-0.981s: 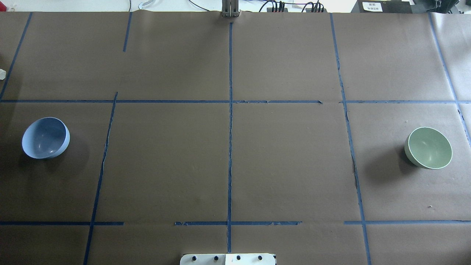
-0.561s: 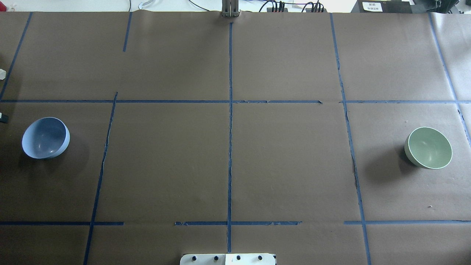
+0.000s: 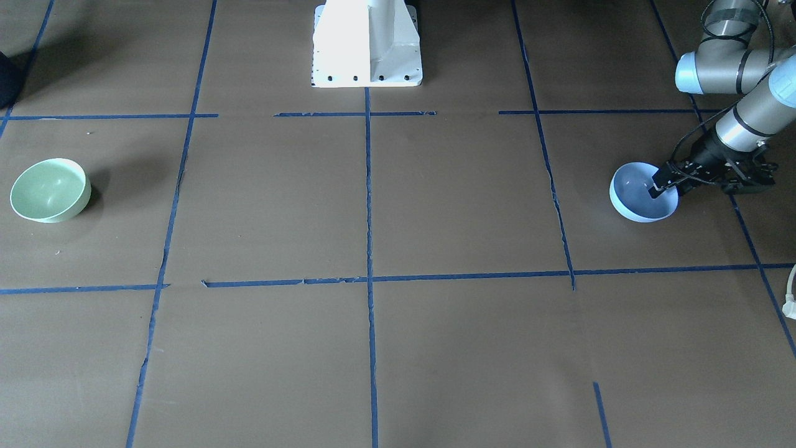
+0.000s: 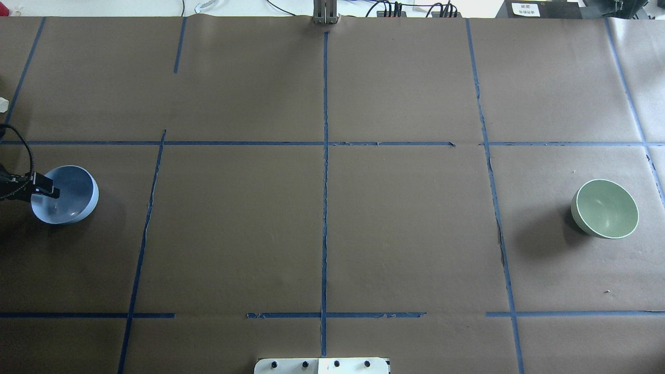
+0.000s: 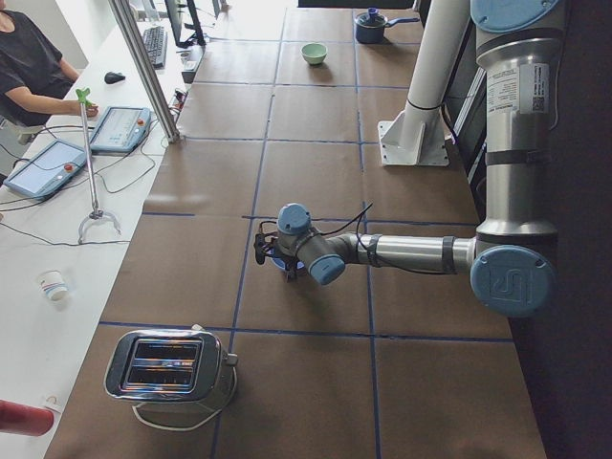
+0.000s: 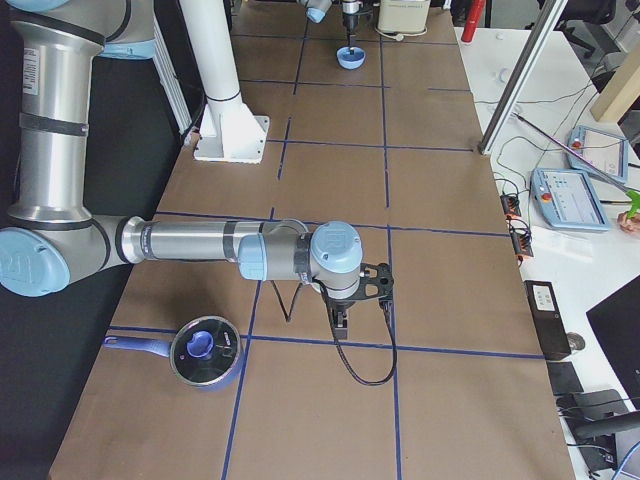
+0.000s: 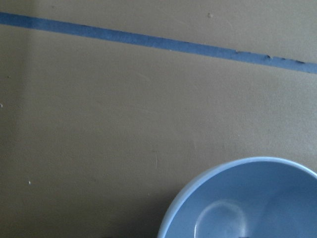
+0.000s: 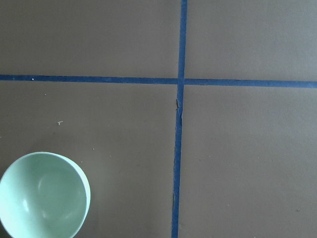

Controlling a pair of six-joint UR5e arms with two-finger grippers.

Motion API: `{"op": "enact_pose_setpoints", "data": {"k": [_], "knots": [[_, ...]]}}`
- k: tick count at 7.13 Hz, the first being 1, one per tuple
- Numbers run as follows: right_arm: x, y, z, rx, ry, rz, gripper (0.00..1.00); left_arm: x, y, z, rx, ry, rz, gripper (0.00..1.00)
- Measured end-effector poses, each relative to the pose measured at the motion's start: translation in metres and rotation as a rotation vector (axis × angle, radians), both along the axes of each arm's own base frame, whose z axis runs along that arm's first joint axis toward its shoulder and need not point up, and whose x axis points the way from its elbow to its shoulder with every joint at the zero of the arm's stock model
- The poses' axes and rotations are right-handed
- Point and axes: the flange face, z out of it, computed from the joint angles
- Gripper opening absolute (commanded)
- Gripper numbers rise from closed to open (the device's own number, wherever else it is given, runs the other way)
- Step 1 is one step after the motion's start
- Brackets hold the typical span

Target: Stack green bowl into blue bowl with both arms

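The blue bowl [image 4: 72, 200] stands upright at the table's far left; it also shows in the front view [image 3: 637, 199] and the left wrist view [image 7: 247, 203]. My left gripper [image 4: 51, 189] comes in from the left edge, low over the bowl's left rim, and looks open and empty; it also shows in the front view [image 3: 656, 188]. The green bowl [image 4: 605, 209] stands upright at the far right, untouched, and shows at the lower left of the right wrist view [image 8: 43, 196]. My right gripper [image 6: 340, 318] shows only in the right side view, pointing down; I cannot tell whether it is open.
The white pedestal base [image 3: 367, 43] stands at the table's near middle. A toaster [image 5: 167, 368] sits beyond the blue bowl's end. A blue pot with a dark lid [image 6: 205, 352] sits beyond the green bowl's end. Blue tape lines grid the brown table [image 4: 332, 234].
My left gripper has come into the overhead view from the left edge and reached the blue bowl's left rim. Both bowls stay where they were.
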Motion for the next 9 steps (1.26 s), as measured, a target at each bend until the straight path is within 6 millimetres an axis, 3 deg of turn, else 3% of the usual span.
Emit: {"op": "enact_pose_setpoints", "data": {"k": [2,4,5,6,7,8,9], "knots": [[0.0,0.0,0.0,0.0,0.0,0.0,1.0,0.001,0.001,-0.005,-0.002,0.009,0.004,0.0],[0.0,-0.006,-0.008,0.017,0.002,-0.001,1.0,0.008,-0.002,-0.033,-0.041,0.07,0.024,0.0],[0.0,-0.009,-0.015,0.03,0.0,-0.001,1.0,0.016,-0.012,-0.068,-0.087,0.115,0.026,0.0],[0.0,-0.01,-0.018,0.038,0.0,-0.001,1.0,0.029,-0.03,-0.115,-0.128,0.14,0.015,0.0],[0.0,-0.009,-0.017,0.035,0.0,0.0,1.0,0.049,-0.054,-0.174,-0.166,0.157,-0.005,0.0],[0.0,-0.007,-0.013,0.026,-0.002,-0.001,1.0,0.084,-0.073,-0.245,-0.209,0.181,-0.017,0.0],[-0.001,-0.006,-0.011,0.021,-0.007,-0.001,1.0,0.134,-0.075,-0.308,-0.239,0.192,-0.024,0.0]]}}
